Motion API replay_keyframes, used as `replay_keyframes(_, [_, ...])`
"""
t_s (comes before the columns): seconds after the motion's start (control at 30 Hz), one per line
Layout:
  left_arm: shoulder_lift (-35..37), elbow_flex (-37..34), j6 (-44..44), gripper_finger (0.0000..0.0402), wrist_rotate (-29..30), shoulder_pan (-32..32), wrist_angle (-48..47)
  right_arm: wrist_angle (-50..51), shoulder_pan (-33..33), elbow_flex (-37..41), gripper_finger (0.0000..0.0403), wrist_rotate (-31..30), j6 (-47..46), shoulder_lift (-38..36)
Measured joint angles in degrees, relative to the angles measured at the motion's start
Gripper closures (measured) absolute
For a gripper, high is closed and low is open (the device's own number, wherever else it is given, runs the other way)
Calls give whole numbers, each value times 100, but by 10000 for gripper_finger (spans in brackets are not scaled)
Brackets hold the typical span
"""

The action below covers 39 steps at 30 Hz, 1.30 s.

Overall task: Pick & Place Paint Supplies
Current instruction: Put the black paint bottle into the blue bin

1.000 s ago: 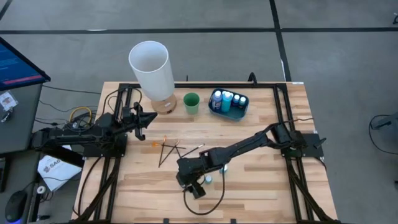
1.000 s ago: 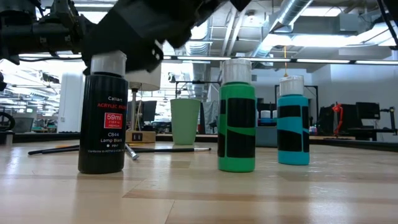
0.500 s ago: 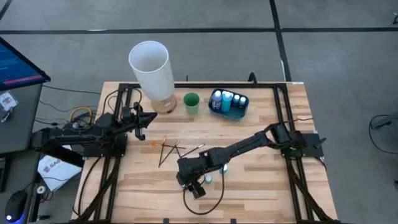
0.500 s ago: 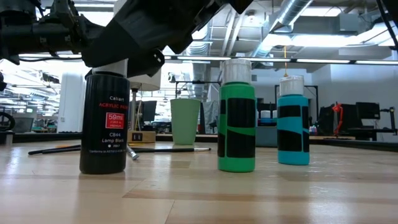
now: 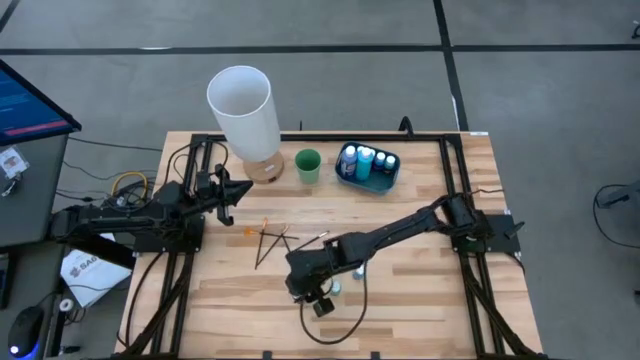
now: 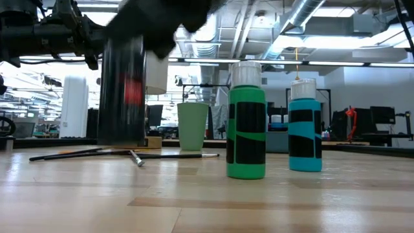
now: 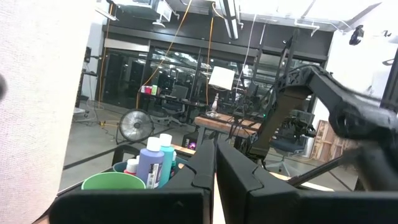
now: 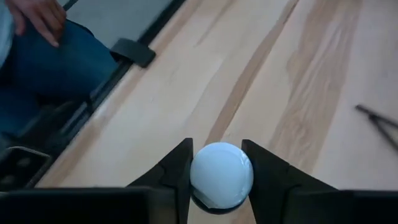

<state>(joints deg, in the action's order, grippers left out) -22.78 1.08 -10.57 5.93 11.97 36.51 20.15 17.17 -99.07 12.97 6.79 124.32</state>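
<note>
two arms at the wooden desk (image 5: 420,300). right pincer (image 5: 312,296) sits near the desk's front edge, about mid-width, w/ its fingers (image 8: 177,171) clamped on either side of the white cap of a black paint bottle (image 6: 123,90); in the right wrist view the round cap fills the gap between both fingers, touching each. low view shows that bottle blurred and clear of the desk surface, hanging under the dark arm.

green paint bottle (image 6: 246,120) and teal paint bottle (image 6: 305,126) stand upright on the desk just beside each other, near the front edge, right next to the right pincer; both white-capped. from above only their small caps show beside the arm.

few thin dark brushes (image 5: 272,243) lie flat in a loose crossed heap nearer the desk's left-middle, apart from the bottles.

blue tray (image 5: 347,175) sits near the back edge, right of centre, w/ several more white-capped bottles (image 5: 367,159) standing inside it. small green cup (image 5: 308,165) is just left of the tray, and a tall white cylinder (image 5: 243,110) stands left of the cup on a cork-coloured base.

left pincer (image 5: 232,190) waits over the desk's left edge, fingers pressed together, holding nothing; left wrist view looks past its closed fingers toward the cup and tray.

a person's hand and blue-trousered leg (image 8: 43,50) show off the desk's edge in the right wrist view.
</note>
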Motion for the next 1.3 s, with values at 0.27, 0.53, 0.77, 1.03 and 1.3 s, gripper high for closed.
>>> replay_keyframes(0.27, [0,0,0,399,0,0,1,1598,-319,-3,288,-572,428,-1414])
replay_keyframes(0.53, [-1,0,-1,399,-1,0,-2,3343,-841,-9,286,-1585,162,-3217])
replay_keyframes(0.77, [0,0,-1,399,-2,0,-1,3477,-1669,1129,291,-2255,-243,-4565])
replay_keyframes(1.03, [0,0,0,399,-2,0,-1,1423,-3327,4029,284,-2362,-522,-5995])
replay_keyframes(1.3, [-1,0,0,399,-2,0,-2,76,-4199,5228,283,-2353,-671,-6014])
